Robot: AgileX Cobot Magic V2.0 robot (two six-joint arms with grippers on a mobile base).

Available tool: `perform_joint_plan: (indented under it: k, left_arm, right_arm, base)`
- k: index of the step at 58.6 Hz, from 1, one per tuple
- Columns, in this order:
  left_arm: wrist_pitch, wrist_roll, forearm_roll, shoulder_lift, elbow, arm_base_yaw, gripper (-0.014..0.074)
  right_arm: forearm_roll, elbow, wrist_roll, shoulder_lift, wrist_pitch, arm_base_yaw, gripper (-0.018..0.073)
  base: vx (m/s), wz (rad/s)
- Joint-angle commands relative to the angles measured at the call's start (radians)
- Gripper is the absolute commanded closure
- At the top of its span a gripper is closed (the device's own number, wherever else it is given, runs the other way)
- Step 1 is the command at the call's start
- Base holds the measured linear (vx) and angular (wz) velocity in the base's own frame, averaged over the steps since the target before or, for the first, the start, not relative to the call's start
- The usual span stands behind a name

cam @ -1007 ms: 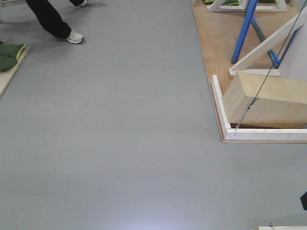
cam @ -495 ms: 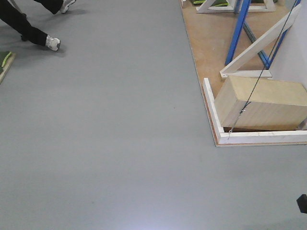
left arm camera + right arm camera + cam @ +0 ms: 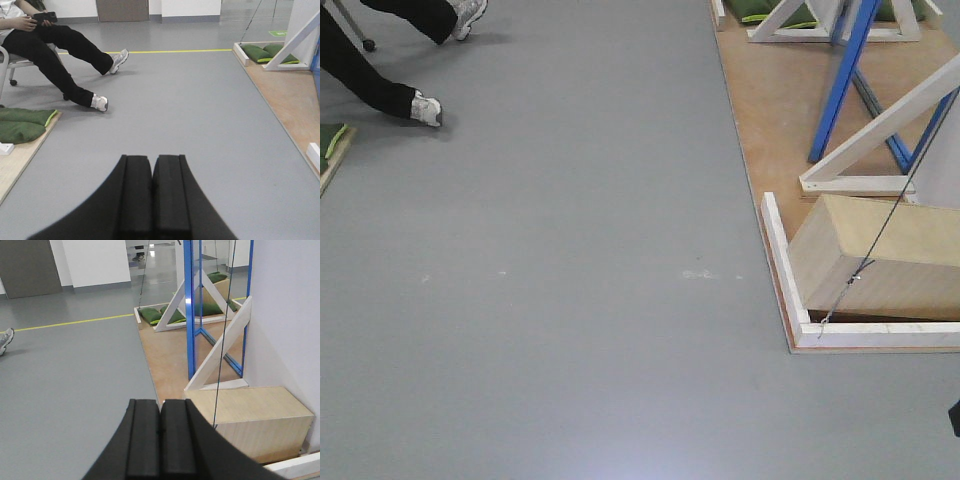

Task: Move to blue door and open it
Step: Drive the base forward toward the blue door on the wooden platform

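Observation:
The blue door's flat face and handle do not show in any view. Tall blue uprights [image 3: 189, 315] with thin blue diagonal struts [image 3: 840, 80] stand on a wooden platform [image 3: 770, 100] ahead on the right; I cannot tell whether any of them is the door's edge. My left gripper [image 3: 152, 161] is shut and empty, hovering over grey floor. My right gripper [image 3: 161, 404] is also shut and empty, pointing at the platform's near corner.
A pale wooden box [image 3: 880, 260] lies inside the platform's white kerb [image 3: 782, 270], with a thin cable [image 3: 890, 220] running up from it. A white panel [image 3: 285, 315] with a white brace [image 3: 220, 347] stands on the right. A seated person's legs [image 3: 65, 55] and green cushions [image 3: 20, 125] are on the left.
The front view has shifted: the platform corner and the wooden box now sit lower and a little further right, and more of the blue and white frames shows at the top.

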Motion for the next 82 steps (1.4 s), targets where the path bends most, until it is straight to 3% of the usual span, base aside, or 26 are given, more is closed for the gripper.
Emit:
perform_joint_plan:
  k: [1, 82]
  left_arm:
    - [-0.085, -0.007, -0.003, -0.017, -0.025, -0.003, 0.0524]
    - [-0.085, -0.007, -0.003, -0.016, -0.025, -0.001, 0.0524]
  right_arm:
    - [-0.001, 0.002, -0.001, -0.017, -0.085, -0.008, 0.0551]
    - [-0.001, 0.002, -0.001, -0.016, -0.085, 0.000, 0.0551]
  base:
    - [0.33, -0.01]
    - [0.40, -0.07]
